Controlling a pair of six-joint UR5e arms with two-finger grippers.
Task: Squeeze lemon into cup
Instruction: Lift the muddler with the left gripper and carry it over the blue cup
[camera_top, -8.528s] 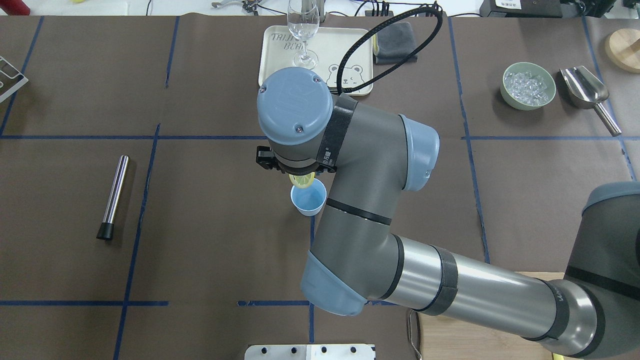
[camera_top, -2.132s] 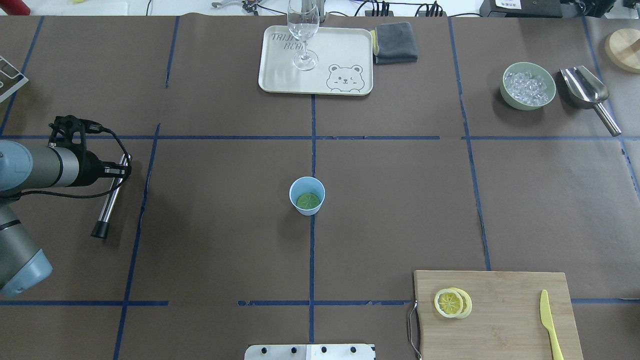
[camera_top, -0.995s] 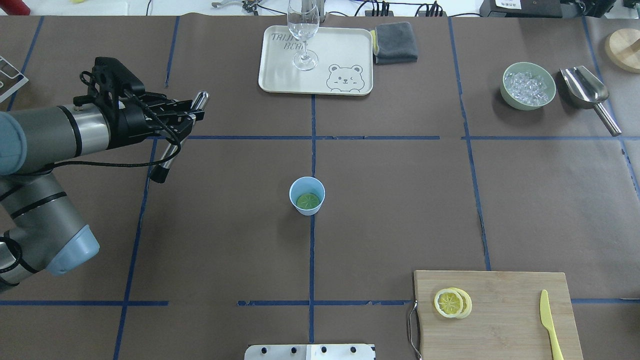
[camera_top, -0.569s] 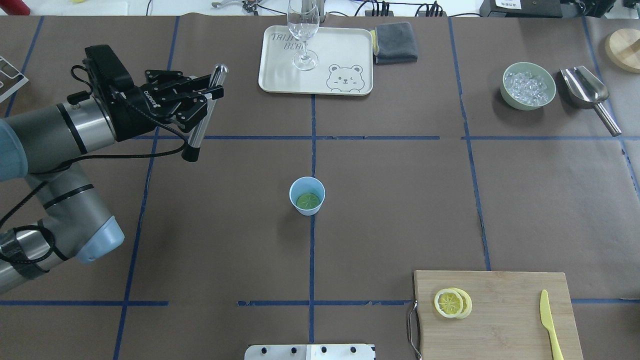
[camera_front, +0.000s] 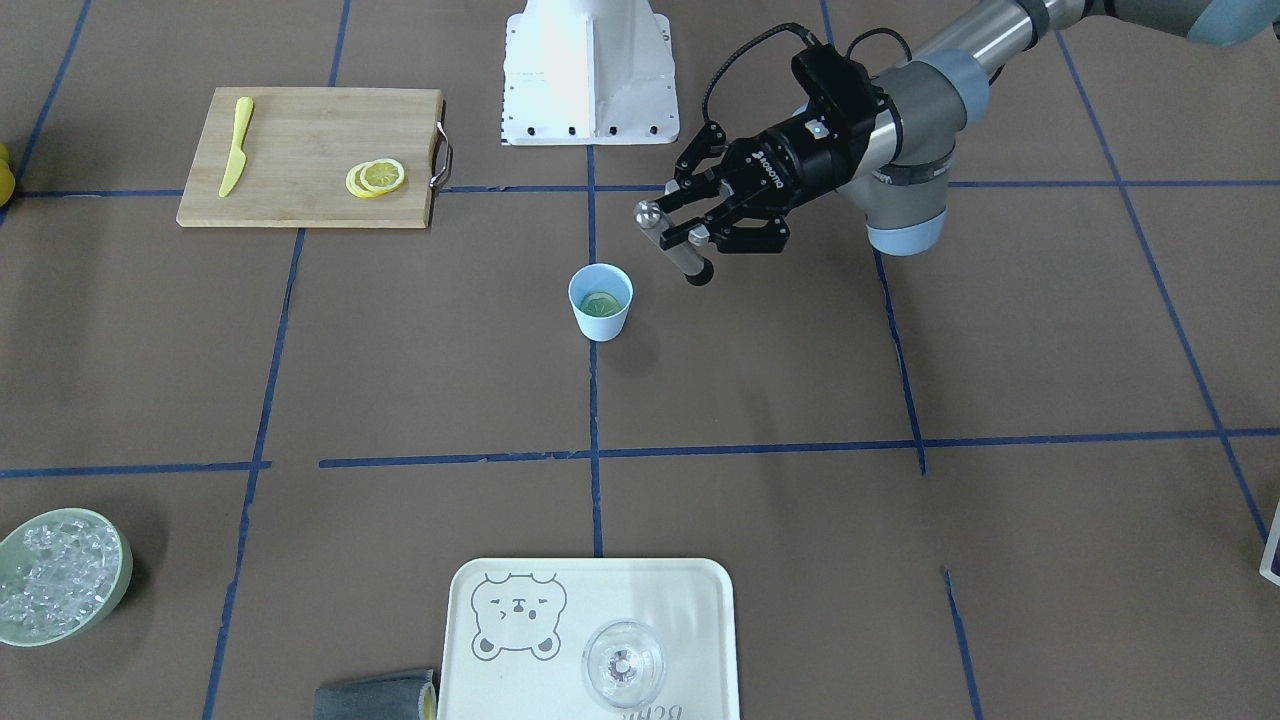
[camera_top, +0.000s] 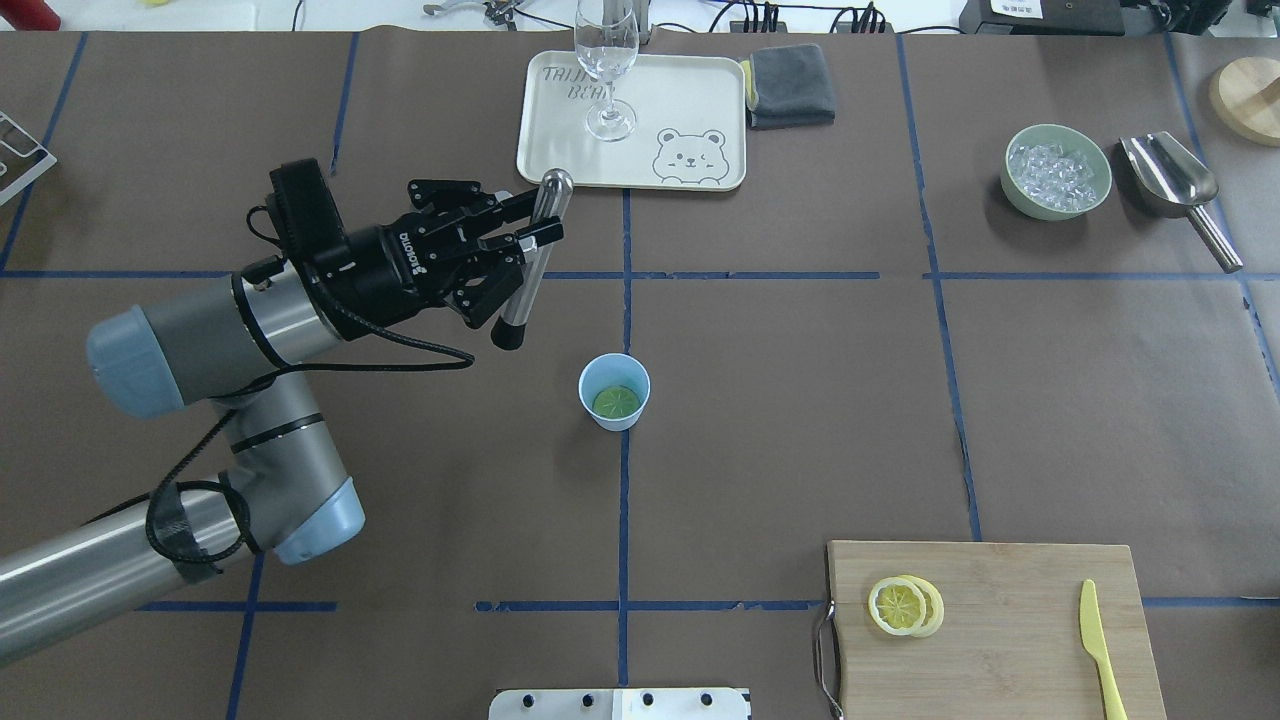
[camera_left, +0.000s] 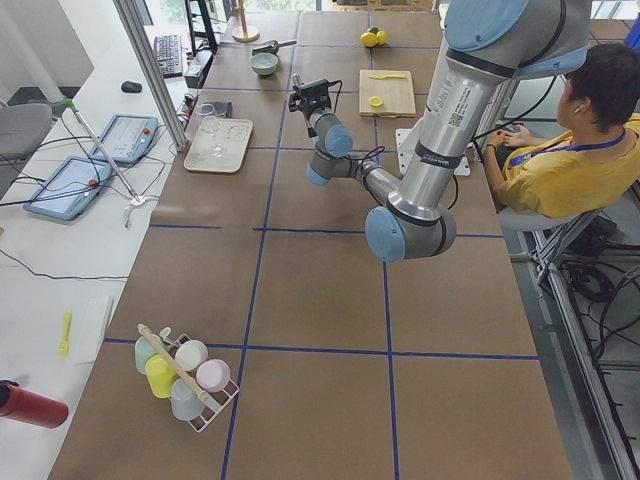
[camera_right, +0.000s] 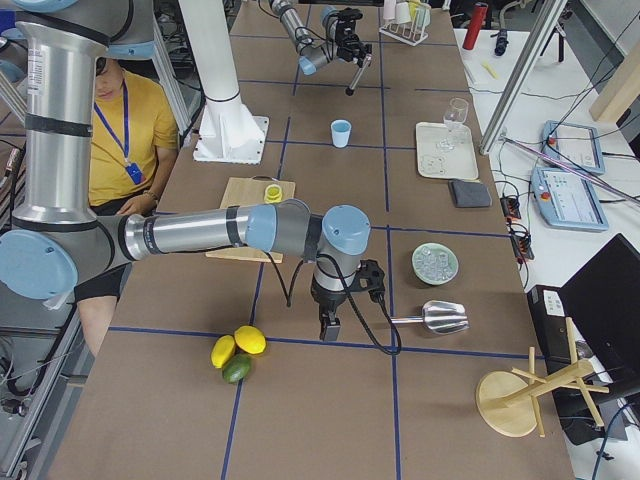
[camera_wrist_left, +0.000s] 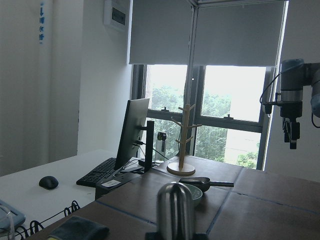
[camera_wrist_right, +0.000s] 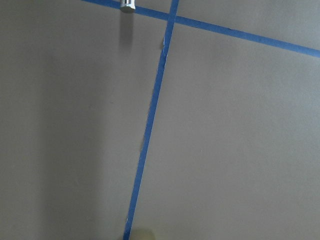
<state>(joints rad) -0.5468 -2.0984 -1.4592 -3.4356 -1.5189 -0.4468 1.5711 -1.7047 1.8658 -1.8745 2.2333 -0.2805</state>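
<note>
Holding a smooth, black-tipped steel rod (camera_top: 522, 295) clamped in the left gripper (camera_top: 537, 233). Near its tip: tapered blue plastic cup (camera_top: 632, 378), lemon slice (camera_top: 616, 402) flat inside, shadowed greenish. Right gripper (camera_right: 328, 325) opening: cannot tell.

Brown paper gridded with blue tape (camera_top: 622, 520) covers the table (camera_top: 800, 400). In the left wrist view, daylit windows (camera_wrist_left: 230, 95) under half-drawn roller blinds (camera_wrist_left: 235, 32) span 12 to 3 o'clock; a white wall (camera_wrist_left: 65, 90) stands at 9 o'clock, with a monitor (camera_wrist_left: 131, 131) beside it
</note>
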